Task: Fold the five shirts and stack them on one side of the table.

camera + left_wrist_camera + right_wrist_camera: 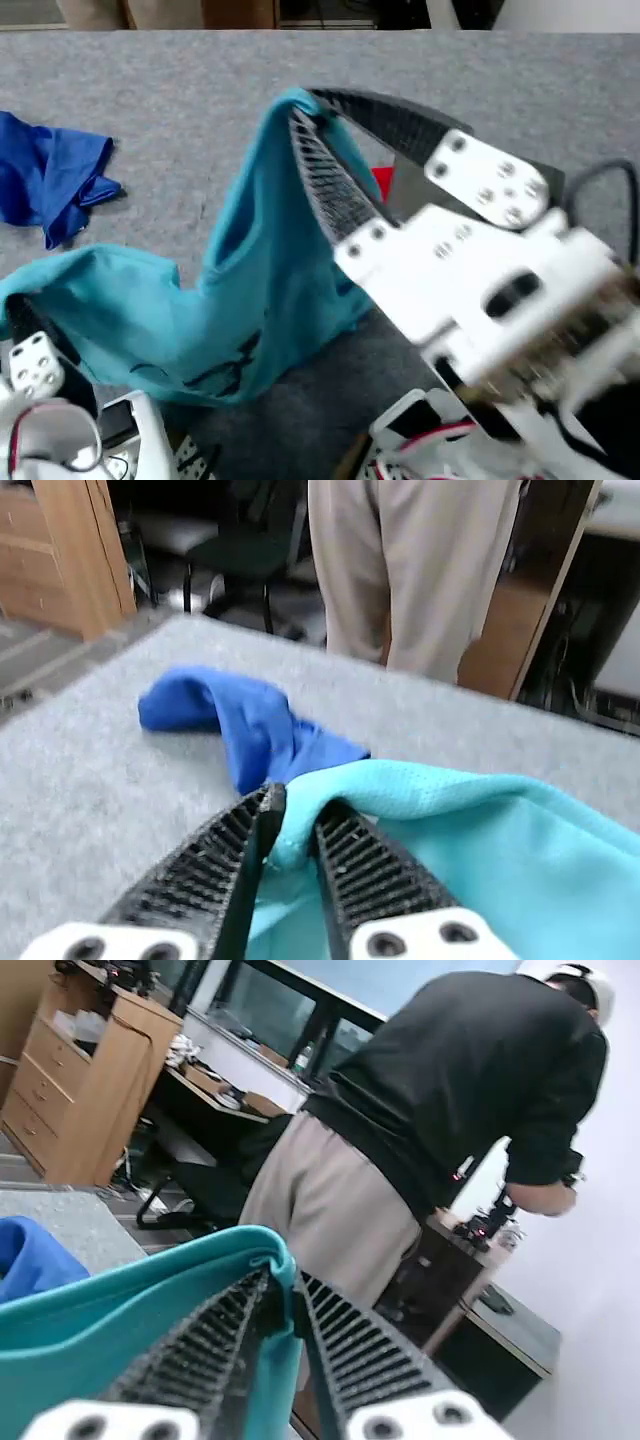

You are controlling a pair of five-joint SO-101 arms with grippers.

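While both arms have hold of it, the teal shirt hangs between them like a slack sling over the grey table. In the high view we see its line run from a low corner at the near left edge of the table up to a peak near the middle, so one end is well clear of the cloth surface and the other is lifted higher still.

The right gripper has the peak. Its two ribbed black fingers are pressed nearly together with a fold of the teal hem pinched between them, and its wrist view looks out over the shirt into the room. The left gripper is lower but still well clear of the table, its fingers drawn narrow around a rolled teal edge. Just beyond it a crumpled blue shirt lies loose on the table, apart from the teal one.

We judge that the coming move turns on this tilt. The right end must come down and away from the left end until the fabric is taut and level, and only then can it be laid flat for folding. The blue shirt lies nearer the left arm.
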